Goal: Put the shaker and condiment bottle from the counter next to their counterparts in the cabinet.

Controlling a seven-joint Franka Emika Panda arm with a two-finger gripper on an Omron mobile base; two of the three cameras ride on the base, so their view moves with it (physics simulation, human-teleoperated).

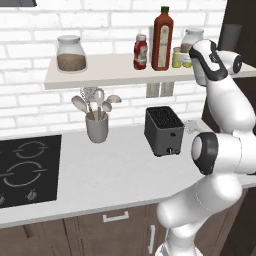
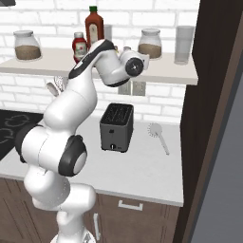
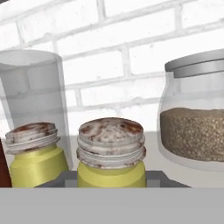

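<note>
In the hand view a yellow-olive shaker (image 3: 111, 153) with a speckled pale cap stands dead centre, and my gripper (image 3: 111, 178) is shut on its body. Its identical twin (image 3: 34, 153) stands close beside it on the left. From the left base view both shakers (image 1: 181, 58) stand on the white cabinet shelf (image 1: 100, 75), just right of the tall dark-red bottle (image 1: 162, 39), with my hand reaching in from the right. The small red condiment bottle (image 1: 141, 52) stands upright on the shelf, close to the tall bottle's left side.
A glass jar with brown contents (image 3: 197, 127) and a clear tumbler (image 3: 35, 96) stand close around the shakers. Another jar (image 1: 71, 53) sits far left on the shelf. Below are a black toaster (image 1: 163, 131), a utensil holder (image 1: 97, 125) and a cooktop (image 1: 27, 170).
</note>
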